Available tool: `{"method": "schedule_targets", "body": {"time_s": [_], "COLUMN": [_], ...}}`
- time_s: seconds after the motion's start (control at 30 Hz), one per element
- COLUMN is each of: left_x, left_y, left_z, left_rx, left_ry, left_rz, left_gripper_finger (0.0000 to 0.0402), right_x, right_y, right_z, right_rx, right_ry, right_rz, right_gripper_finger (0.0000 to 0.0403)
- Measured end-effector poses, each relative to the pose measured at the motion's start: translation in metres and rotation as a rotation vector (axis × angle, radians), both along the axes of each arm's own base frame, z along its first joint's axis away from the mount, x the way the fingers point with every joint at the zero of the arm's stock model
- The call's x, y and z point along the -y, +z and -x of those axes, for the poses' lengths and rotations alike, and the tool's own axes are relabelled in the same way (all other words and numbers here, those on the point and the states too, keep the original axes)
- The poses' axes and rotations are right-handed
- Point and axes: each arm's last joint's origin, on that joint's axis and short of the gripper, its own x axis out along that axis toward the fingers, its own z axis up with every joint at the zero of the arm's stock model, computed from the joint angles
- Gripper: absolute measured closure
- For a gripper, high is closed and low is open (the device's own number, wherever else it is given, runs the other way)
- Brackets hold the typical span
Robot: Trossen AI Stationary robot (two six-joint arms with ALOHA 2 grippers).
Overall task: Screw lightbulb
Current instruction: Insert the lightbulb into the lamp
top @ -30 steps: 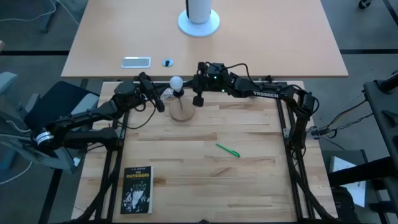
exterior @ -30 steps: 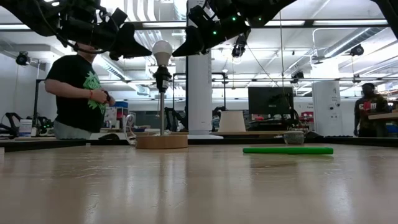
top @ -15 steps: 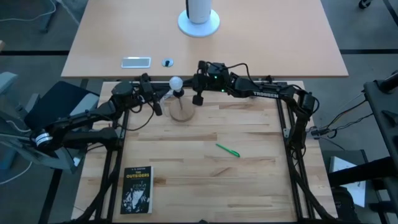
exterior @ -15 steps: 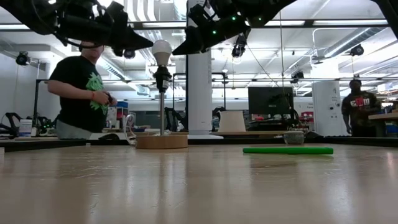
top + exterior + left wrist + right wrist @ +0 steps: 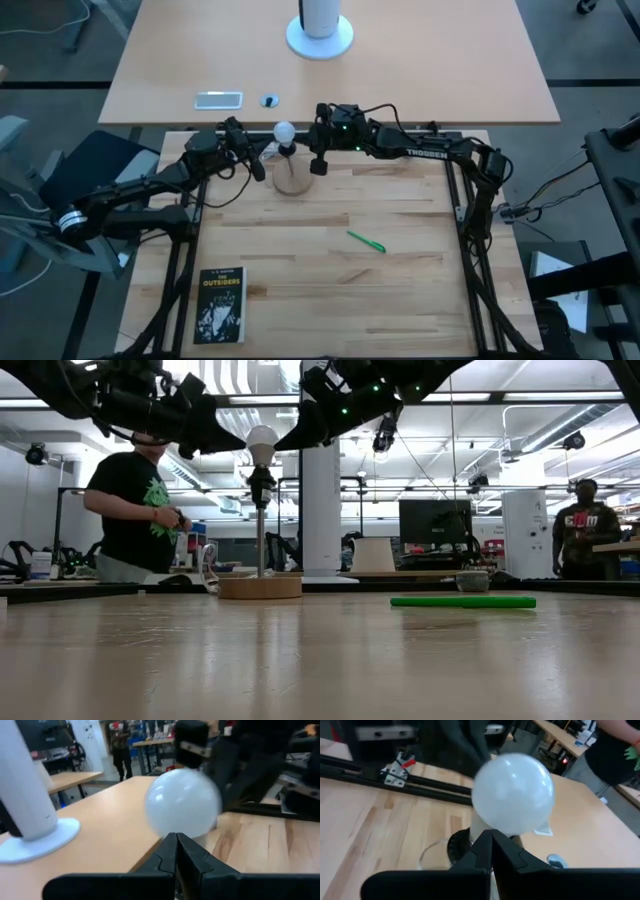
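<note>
1. Since half a second ago: left gripper [image 5: 258,168] edged back toward the lightbulb [image 5: 284,131]; right gripper [image 5: 318,163] unmoved.
2. Low view only: lightbulb [image 5: 262,442] seated upright atop black socket [image 5: 261,485], over round wooden base [image 5: 260,588].
3. Wrist views: both pairs of fingers pressed together, holding nothing, just short of the globe.

The lightbulb [image 5: 284,131] stands on a lamp base [image 5: 293,179] near the table's [image 5: 400,290] far edge. A pen [image 5: 366,241] lies mid-table; a book [image 5: 221,305] lies near the front-left corner.
</note>
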Motion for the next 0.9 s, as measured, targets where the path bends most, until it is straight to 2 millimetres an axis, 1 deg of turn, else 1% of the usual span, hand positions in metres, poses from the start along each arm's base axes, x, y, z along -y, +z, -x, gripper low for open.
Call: {"method": "schedule_targets", "body": {"time_s": [0.2,0.33,0.4,0.6,0.9], "left_x": [0.005,0.007,0.007,0.003,-0.002], "left_y": [0.004,0.007,0.007,0.006,0.003], "left_z": [0.007,0.009,0.008,0.002,-0.002], "left_rx": [-0.001,0.017,0.02,0.049,0.059], "left_ry": [0.0,-0.033,-0.035,-0.031,0.017], "left_rz": [0.004,-0.007,-0.009,-0.01,0.009], "left_gripper_finger": [0.0401,0.0401,0.0401,0.0401,0.0401], "right_x": [0.004,0.009,0.01,0.006,0.003], "right_y": [-0.002,0.001,0.003,0.004,0.001], "right_z": [0.002,0.003,0.003,0.001,0.001], "right_rx": [-0.029,-0.005,0.012,0.032,0.007], "right_ry": [-0.095,-0.129,-0.124,-0.025,-0.004], "right_rz": [0.02,0.04,0.057,0.045,0.022], "right_gripper_finger": [0.0403,0.0403,0.0403,0.0403,0.0403]}}
